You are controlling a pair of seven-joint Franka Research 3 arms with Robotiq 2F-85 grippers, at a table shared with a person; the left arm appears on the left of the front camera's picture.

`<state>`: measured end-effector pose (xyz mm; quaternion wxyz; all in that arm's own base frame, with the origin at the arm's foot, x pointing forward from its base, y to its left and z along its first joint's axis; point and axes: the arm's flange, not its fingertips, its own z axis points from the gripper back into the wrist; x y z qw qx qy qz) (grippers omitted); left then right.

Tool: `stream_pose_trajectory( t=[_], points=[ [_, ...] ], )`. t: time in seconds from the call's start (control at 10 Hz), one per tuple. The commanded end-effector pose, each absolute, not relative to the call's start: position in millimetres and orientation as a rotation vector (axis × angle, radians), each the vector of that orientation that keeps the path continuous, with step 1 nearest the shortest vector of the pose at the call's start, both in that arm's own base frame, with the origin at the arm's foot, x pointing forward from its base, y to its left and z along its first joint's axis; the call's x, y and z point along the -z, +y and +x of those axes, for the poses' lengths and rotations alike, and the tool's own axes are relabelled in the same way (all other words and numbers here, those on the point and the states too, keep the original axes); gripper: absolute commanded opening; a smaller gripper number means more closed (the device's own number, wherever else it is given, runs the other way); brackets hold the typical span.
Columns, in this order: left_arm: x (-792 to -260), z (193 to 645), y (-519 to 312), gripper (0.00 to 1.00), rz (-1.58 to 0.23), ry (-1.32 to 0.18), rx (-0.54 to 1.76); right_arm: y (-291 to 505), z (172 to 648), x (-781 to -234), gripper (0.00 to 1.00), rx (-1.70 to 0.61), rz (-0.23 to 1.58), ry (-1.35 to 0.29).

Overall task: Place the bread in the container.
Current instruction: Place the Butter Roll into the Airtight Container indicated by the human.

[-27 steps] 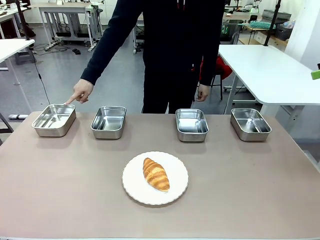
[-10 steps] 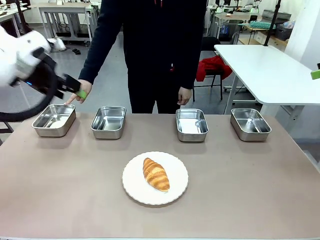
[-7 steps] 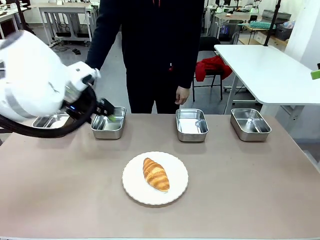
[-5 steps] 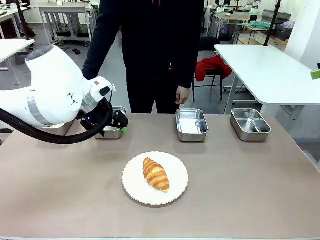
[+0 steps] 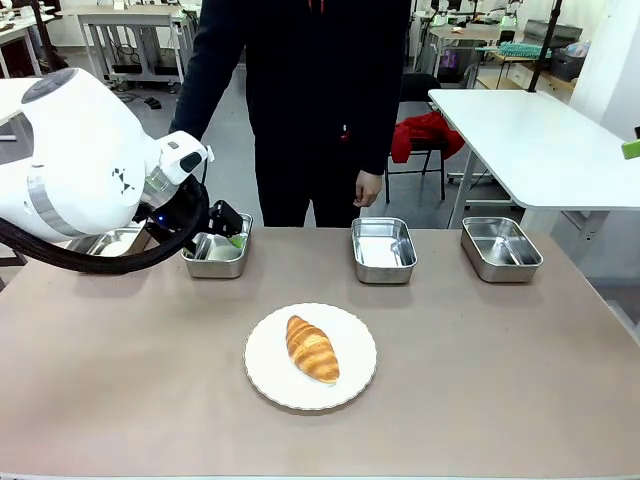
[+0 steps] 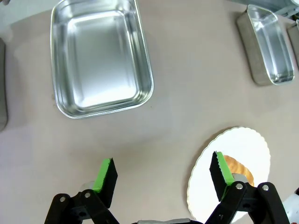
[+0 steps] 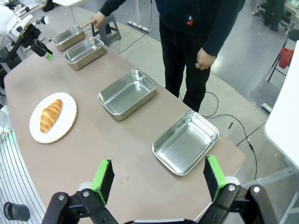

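Croissant (image 5: 312, 348) lying slantwise on round white plate (image 5: 262, 362), in middle of brown desk (image 5: 480, 390) toward robot's side, untouched, well apart from all four steel trays lined along far edge.

Left to right:

- **Leftmost tray** (image 5: 108, 243) half hidden behind white left arm (image 5: 70, 160). In right wrist view, person's hand (image 7: 98, 19) held at its far end, finger stretched toward it.
- **Left jaws** spread wide, holding nothing, raised above desk. Green pads (image 6: 105, 173) in left wrist view framing bare desk, one pad overlapping plate's scalloped rim in picture.
- **Second tray** (image 5: 215, 266) just ahead of those pads, empty and shiny, partly covered by left jaws in front view.
- **Plate and croissant** next, set between second tray and third tray (image 5: 383, 272) but nearer robot's side.
- **Third tray** empty. Person (image 5: 320, 100) in dark clothes standing behind desk, other hand (image 5: 369, 187) hanging loose just above it.
- **Fourth tray** (image 5: 497, 272) empty, near desk's right end.
- **Right jaws** likewise spread wide and empty, green-padded fingers (image 7: 103, 179) high over desk's right end, looking down along whole row of trays.
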<state>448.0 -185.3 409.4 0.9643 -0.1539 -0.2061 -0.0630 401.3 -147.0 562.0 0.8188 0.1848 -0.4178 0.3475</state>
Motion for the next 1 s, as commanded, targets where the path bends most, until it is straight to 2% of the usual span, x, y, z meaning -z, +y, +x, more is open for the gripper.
stream_pose_trajectory(
  t=[0.0,0.3,0.5,0.9],
  points=[
    [-407,442,-208,1.00,-0.307,-0.441,0.097,-147,401,-562,1.00,-0.742,0.405,-0.906],
    [-424,423,-283,1.00,-0.242,-0.394,-0.009,-147,401,-562,1.00,-0.742,0.405,-0.906],
    [-412,412,-321,1.00,-0.260,-0.272,-0.165,-147,401,-562,1.00,-0.742,0.405,-0.906],
    [-385,400,-352,1.00,-0.301,-0.132,-0.349,-147,401,-562,1.00,-0.742,0.405,-0.906]
  ],
)
